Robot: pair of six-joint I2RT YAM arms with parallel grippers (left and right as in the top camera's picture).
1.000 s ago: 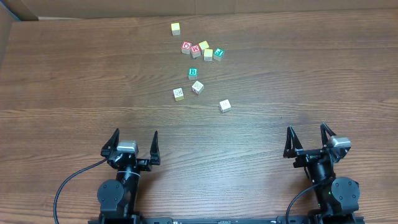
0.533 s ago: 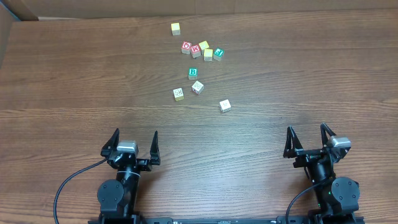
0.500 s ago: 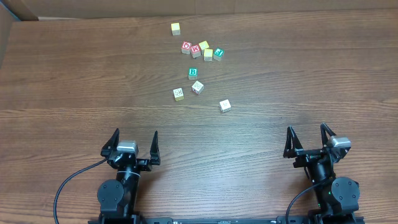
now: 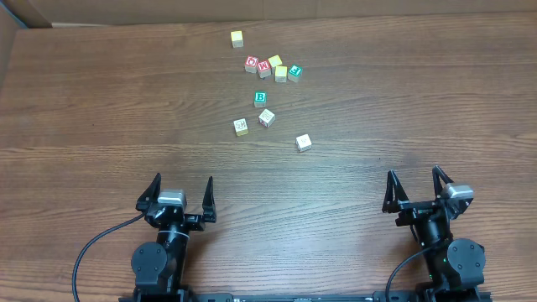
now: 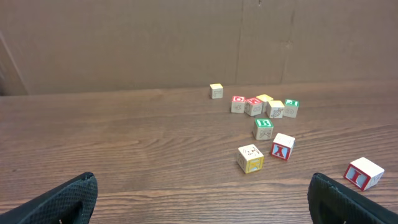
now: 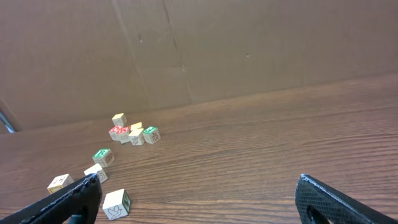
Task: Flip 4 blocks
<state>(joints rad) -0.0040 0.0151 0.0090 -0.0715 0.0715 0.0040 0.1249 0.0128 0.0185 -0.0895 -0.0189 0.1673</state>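
Overhead, you see fingers [image 4: 208,193] spread wide and empty on the left gripper [image 4: 182,184] and the right gripper [image 4: 414,178], both well above the near edge of the table [image 4: 101,101]. The four nearest blocks [image 4: 266,117] lie loose mid-table, well ahead of both.

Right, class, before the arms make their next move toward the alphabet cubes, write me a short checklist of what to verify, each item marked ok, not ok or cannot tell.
1. Both open, left hand and right hand: ok.
2. Both hands empty: ok, nothing held.
3. The four near wooden cubes stand apart from one another, namely the green "B" cube, the red-marked cube, the cream cube with a yellow side and the white-topped cube: ok.
4. Nothing on the brown wooden table between the hands and these cubes: ok.
5. A hand above a cube: not ok, both sit at the near edge.
6. Faces underneath the cubes: cannot tell.
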